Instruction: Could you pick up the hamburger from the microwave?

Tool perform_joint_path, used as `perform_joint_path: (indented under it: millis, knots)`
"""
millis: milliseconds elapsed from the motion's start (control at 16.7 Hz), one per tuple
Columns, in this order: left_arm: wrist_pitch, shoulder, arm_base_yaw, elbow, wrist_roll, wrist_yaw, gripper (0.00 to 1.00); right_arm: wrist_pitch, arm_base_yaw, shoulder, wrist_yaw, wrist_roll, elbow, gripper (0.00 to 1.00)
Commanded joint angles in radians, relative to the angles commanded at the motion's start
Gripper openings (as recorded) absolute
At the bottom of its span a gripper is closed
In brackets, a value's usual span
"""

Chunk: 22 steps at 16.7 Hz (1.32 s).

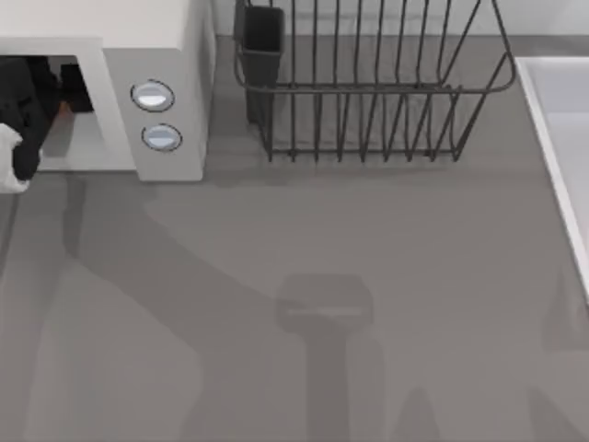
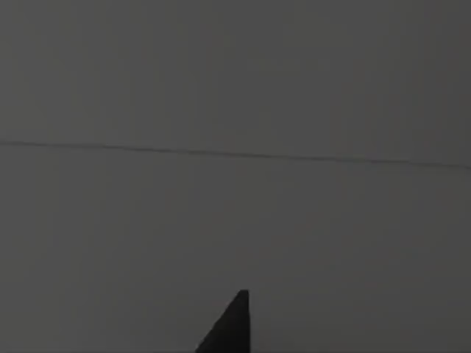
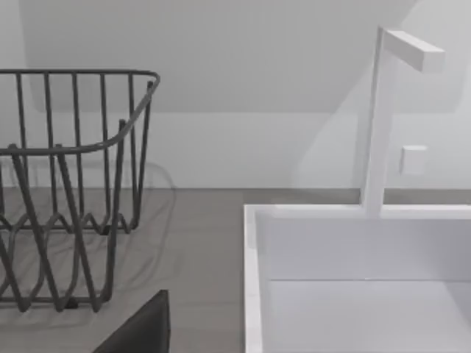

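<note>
From above we look straight down on the grey desk (image 1: pixel 368 276), with the white boxy microwave (image 1: pixel 175 55) at upper left. Our left wrist camera sits close against a plain grey surface. Our right wrist camera looks level across the desk, sharing the black wire rack (image 3: pixel 66 184) with the top view.

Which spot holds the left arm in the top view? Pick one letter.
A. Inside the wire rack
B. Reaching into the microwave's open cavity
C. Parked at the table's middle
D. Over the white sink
B: the dark left arm extends into the microwave cavity at the top view's left edge.
</note>
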Motion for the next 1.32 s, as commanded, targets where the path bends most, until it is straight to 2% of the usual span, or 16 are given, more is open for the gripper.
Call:
perform_joint_path:
  millis: [360, 600, 900, 960, 1080, 1320]
  knots:
    - [-0.118, -0.498, -0.273, -0.421, -0.094, -0.252, 0.00, 0.000, 0.000, 0.000, 0.000, 0.000, 0.000, 1.00]
    - [-0.168, -0.668, -0.391, -0.588, -0.135, -0.361, 0.00, 0.000, 0.000, 0.000, 0.000, 0.000, 0.000, 1.00]
    - [-0.175, -0.689, -0.408, -0.608, -0.141, -0.376, 0.00, 0.000, 0.000, 0.000, 0.000, 0.000, 0.000, 1.00]
    - [-0.166, -0.666, -0.372, -0.616, -0.135, -0.378, 0.00, 0.000, 0.000, 0.000, 0.000, 0.000, 0.000, 1.00]
    - [-0.151, -0.651, -0.373, -0.620, -0.136, -0.378, 0.00, 0.000, 0.000, 0.000, 0.000, 0.000, 0.000, 1.00]
    - [0.006, -0.518, -0.387, -0.654, -0.138, -0.381, 0.00, 0.000, 0.000, 0.000, 0.000, 0.000, 0.000, 1.00]
